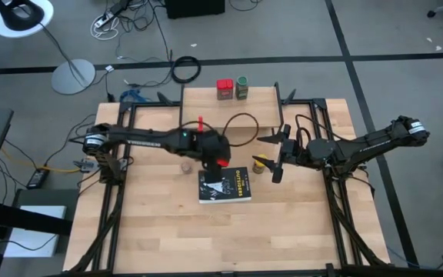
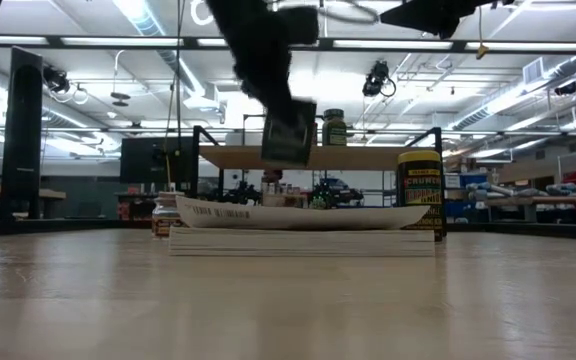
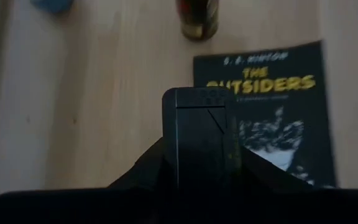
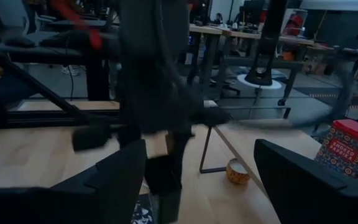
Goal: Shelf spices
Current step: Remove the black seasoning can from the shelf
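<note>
Overhead and level views of a two-arm rig at a wooden tabletop [image 1: 152, 231]. The left gripper [image 1: 220, 158] hangs above the tabletop beside the near edge of the shelf [image 1: 206, 104], its jaws clamped on a dark tin [image 2: 289, 132] that is lifted clear of the surface, over the top edge of a black book [image 1: 225, 186]. The right gripper [image 1: 277, 154] hovers near the book's upper right corner, jaws apart and holding nothing. A red tin [image 1: 224, 89] and a green-topped jar [image 1: 242, 87] stand side by side on the shelf's far edge. A yellow-topped jar [image 1: 259, 164] stands on the tabletop just beside the book, and a pale little jar [image 1: 184, 165] stands left of it
</note>
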{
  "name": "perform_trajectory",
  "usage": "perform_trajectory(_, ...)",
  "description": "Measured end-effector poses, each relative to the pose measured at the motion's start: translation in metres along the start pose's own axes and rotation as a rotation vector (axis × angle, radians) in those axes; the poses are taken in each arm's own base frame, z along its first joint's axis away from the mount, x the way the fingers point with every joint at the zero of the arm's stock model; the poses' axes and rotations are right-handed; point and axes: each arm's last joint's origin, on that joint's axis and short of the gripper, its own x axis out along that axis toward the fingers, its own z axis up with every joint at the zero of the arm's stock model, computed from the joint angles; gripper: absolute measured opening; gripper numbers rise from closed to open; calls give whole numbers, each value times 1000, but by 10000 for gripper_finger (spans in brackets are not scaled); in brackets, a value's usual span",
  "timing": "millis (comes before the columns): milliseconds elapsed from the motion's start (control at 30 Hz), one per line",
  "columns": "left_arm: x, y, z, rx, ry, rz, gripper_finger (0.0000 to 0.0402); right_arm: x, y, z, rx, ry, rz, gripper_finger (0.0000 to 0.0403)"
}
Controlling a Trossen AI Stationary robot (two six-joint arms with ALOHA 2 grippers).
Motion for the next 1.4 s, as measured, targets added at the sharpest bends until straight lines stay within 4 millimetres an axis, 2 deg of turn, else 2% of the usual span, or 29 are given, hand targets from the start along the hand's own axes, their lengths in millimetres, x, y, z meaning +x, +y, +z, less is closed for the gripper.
perform_trajectory(100,18,-2,-17,-23,25,6,119,0,0,0,-4,-2,0,297)
perform_trajectory(200,26,1,-29,-40,2,18,119,0,0,0,-8,-4,0,297)
perform_trajectory(500,20,17,-70,-114,-97,45,119,0,0,2,-3,-13,0,297)
perform_trajectory(733,26,16,-103,-84,-78,50,119,0,0,2,0,-19,-1,297)
perform_trajectory(867,30,15,-111,-65,-77,51,119,0,0,2,2,-22,-1,297)
perform_trajectory(1300,33,15,-110,-42,-121,41,119,0,0,3,4,-25,-2,297)
perform_trajectory(1400,33,15,-110,-44,-121,41,142,0,0,3,5,-25,-2,297)
